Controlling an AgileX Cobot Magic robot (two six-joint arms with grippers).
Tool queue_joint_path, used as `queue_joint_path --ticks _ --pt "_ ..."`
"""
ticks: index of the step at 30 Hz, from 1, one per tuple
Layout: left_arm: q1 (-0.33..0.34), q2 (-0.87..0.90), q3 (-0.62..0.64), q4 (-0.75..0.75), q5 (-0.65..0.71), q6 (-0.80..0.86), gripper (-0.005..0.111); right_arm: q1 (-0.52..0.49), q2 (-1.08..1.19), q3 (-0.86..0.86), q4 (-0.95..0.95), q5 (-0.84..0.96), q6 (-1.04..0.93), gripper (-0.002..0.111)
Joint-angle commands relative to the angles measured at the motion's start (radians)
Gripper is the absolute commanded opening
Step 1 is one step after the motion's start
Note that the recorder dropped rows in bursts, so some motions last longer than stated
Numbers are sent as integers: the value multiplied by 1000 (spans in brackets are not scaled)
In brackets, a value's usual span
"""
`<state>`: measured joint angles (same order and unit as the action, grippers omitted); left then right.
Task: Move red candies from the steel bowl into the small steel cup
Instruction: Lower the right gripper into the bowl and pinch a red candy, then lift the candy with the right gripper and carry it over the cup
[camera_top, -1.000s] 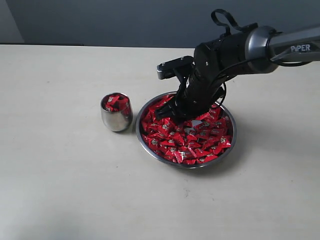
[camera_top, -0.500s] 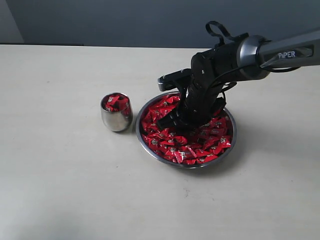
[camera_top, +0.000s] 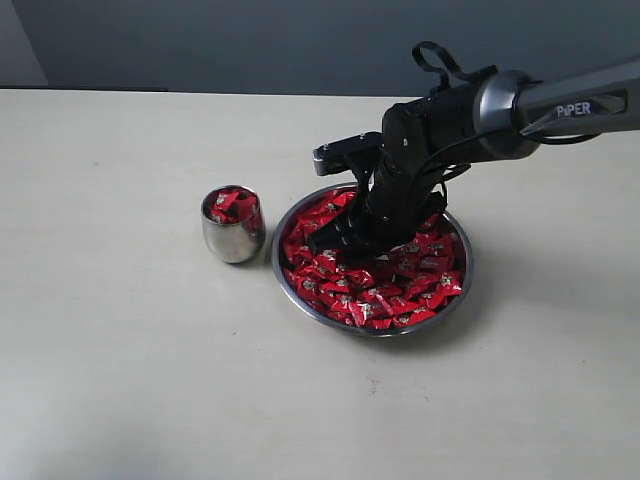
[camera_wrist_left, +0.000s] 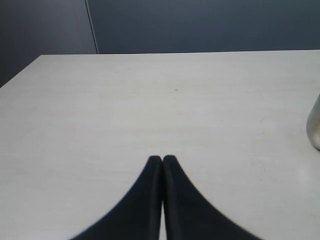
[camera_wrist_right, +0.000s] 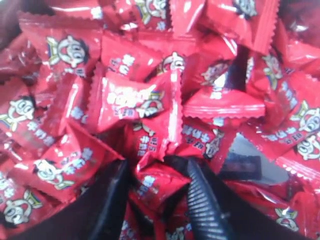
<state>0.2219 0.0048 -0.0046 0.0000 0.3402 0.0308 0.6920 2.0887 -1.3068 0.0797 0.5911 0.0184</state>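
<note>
The steel bowl (camera_top: 292, 292) sits right of centre, heaped with red candies (camera_top: 395, 295). My right gripper (camera_top: 342, 238) is dipped into the pile on the bowl's cup side. In the right wrist view it (camera_wrist_right: 157, 167) stands open, its fingers pushed in among the red candies (camera_wrist_right: 135, 102), with one candy (camera_wrist_right: 160, 187) loose between them. The small steel cup (camera_top: 233, 242) stands just left of the bowl, and several red candies (camera_top: 232, 205) fill it to the rim. My left gripper (camera_wrist_left: 162, 159) is shut and empty over bare table, with the cup's edge (camera_wrist_left: 314, 127) at the side of that view.
The pale table (camera_top: 120, 350) stretches out on all sides of the bowl and cup. A dark wall (camera_top: 250, 40) runs behind the table's far edge. The right arm (camera_top: 520, 105) comes in from the right, above the bowl.
The right arm has dropped lower into the bowl and its fingers now sit deeper in the candies, a little nearer the cup. The jaws are as wide as before. Cup and bowl are unmoved.
</note>
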Motion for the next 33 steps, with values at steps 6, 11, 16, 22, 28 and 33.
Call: queue_joint_path --ticks 6,11,16,22,28,33 --pt "-5 -5 5 5 -10 -1 0 -4 -1 -4 2 -16 -10 33" --pt "-5 -5 5 5 -10 -1 0 -4 -1 -4 4 -20 -10 8" --pt "-5 -5 5 5 -10 -1 0 -4 -1 -4 -2 -18 -10 -1" --pt "-5 -5 5 5 -10 -1 0 -4 -36 -5 -19 -2 -10 -1" --pt "-5 -5 5 5 -10 -1 0 -4 -85 -20 -53 38 -10 -1" --pt "-5 -5 5 5 -10 -1 0 -4 -108 -46 -71 77 -2 -1"
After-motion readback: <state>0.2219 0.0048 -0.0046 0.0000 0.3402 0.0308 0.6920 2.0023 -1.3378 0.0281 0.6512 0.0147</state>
